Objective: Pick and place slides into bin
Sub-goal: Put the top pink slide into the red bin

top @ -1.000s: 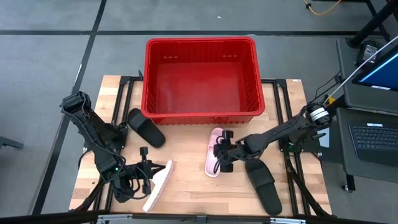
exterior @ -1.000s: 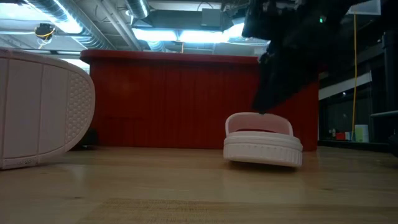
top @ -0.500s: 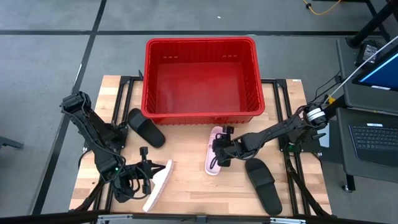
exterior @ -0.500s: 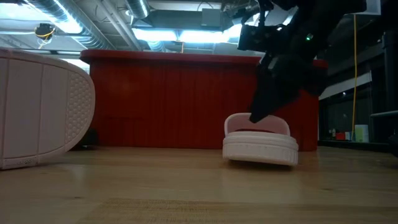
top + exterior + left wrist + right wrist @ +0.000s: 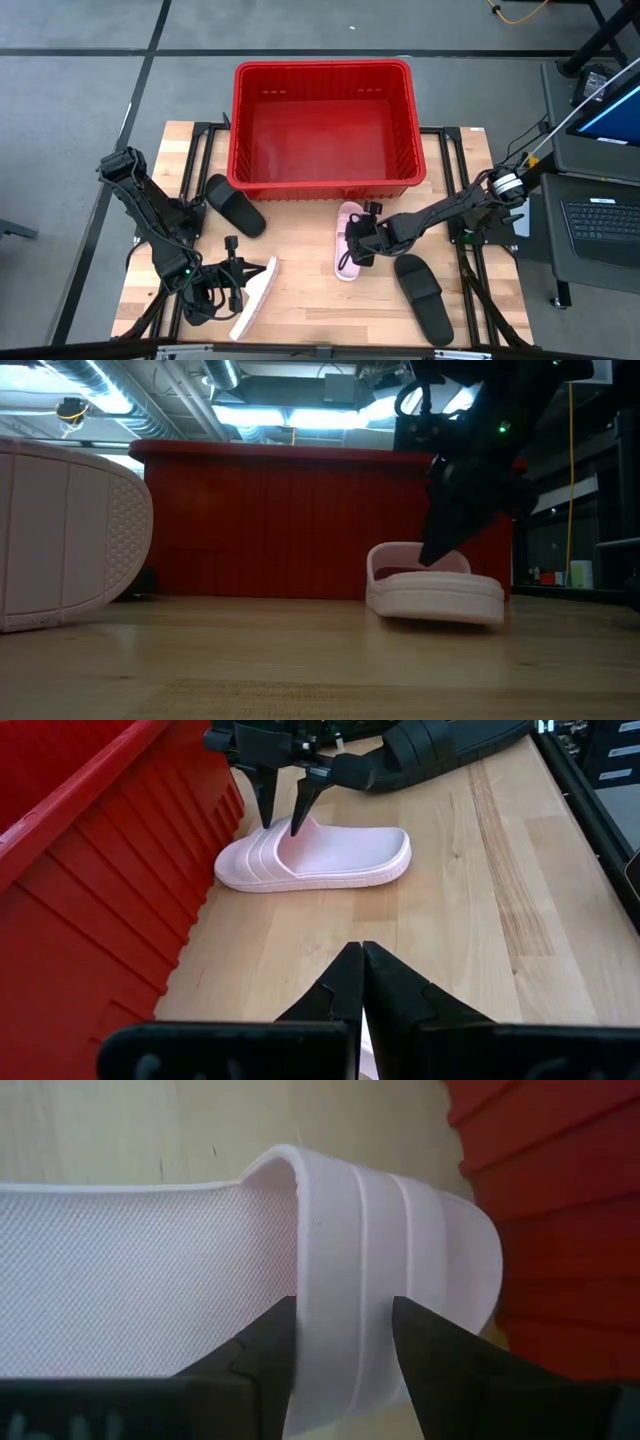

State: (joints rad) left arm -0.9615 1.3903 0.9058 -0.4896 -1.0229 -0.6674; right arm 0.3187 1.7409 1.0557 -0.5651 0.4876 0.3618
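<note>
Right gripper [image 5: 354, 241] straddling the strap of a pink slide [image 5: 348, 254].
You see its fingers [image 5: 262, 1352] spread, one on each side of the ribbed strap, not closed on it; the slide lies on the table [image 5: 300, 290] just in front of the red bin [image 5: 322, 188]. Left gripper [image 5: 233, 270] is raised with fingers together beside the second pink slide [image 5: 256, 297]; both black slides [image 5: 235, 205] lie on the table.

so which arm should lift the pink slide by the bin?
Right. Its pincer already straddles the strap of the pink slide just in front of the bin. The left pincer is shut, raised over the table's near-left by the other pink slide.
</note>
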